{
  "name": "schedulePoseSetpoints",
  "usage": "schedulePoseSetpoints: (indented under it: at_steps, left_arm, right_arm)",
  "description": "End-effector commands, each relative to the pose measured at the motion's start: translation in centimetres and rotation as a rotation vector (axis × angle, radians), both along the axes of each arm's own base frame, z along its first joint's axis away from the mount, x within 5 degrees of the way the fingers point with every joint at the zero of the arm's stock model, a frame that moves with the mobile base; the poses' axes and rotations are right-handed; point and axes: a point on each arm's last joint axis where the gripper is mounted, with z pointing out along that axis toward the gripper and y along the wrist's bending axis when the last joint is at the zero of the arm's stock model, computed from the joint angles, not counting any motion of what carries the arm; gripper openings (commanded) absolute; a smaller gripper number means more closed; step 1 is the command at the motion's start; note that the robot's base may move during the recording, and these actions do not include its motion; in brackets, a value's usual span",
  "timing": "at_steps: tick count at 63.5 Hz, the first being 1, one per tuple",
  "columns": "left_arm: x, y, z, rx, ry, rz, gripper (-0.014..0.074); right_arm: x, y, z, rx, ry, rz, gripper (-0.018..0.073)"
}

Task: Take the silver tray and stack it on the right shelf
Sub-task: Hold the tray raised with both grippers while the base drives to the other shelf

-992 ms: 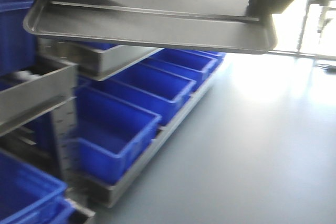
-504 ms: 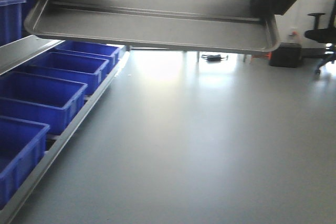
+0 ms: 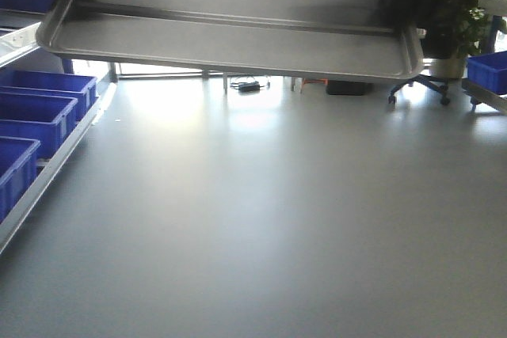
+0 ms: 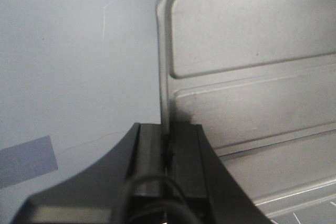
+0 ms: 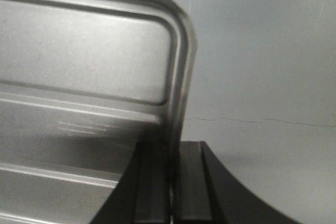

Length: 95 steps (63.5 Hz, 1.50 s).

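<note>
the silver tray (image 3: 230,41) hangs in the air across the top of the front view, held level above the grey floor (image 3: 261,219), its underside and near rim facing the camera and its two long ribs running from left to right. the left gripper (image 4: 168,136) has the tray's left short rim pinched between its two dark fingers, one on the inside of the rim and one on the outside, with almost no gap between them; below that corner only bare floor shows, with a bluish patch at the lower left of the wrist view. the right gripper (image 5: 173,153) grips the right short rim the same way, fingers closed tight on the raised edge near a rounded corner. in the front view the two arms show only as dark shapes at the tray's upper left and upper right. at the left, a row of blue bins (image 3: 40,108) sits on a low metal rack (image 3: 47,168) that runs away toward the far bright windows. far right, a potted plant (image 3: 451,25) stands beside another blue bin (image 3: 487,69), well apart from the tray, and a chair base (image 3: 416,89) stands on the floor near them.
</note>
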Motion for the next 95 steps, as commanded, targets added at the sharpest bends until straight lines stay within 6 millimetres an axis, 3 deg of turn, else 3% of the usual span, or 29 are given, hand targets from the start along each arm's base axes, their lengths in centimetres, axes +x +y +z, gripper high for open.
schedulePoseSetpoints:
  at_steps: [1,95]
  left_arm:
    - [-0.29,0.53,1.86,0.003,-0.084,-0.012,-0.0094]
    - [-0.29,0.53,1.86,0.002,-0.083,-0.012,-0.0094]
  right_arm:
    - [-0.08,-0.65,2.19,-0.005,-0.118,0.016,0.0057]
    - [-0.06,-0.63,2.21,-0.003,-0.121,0.017,0.0057]
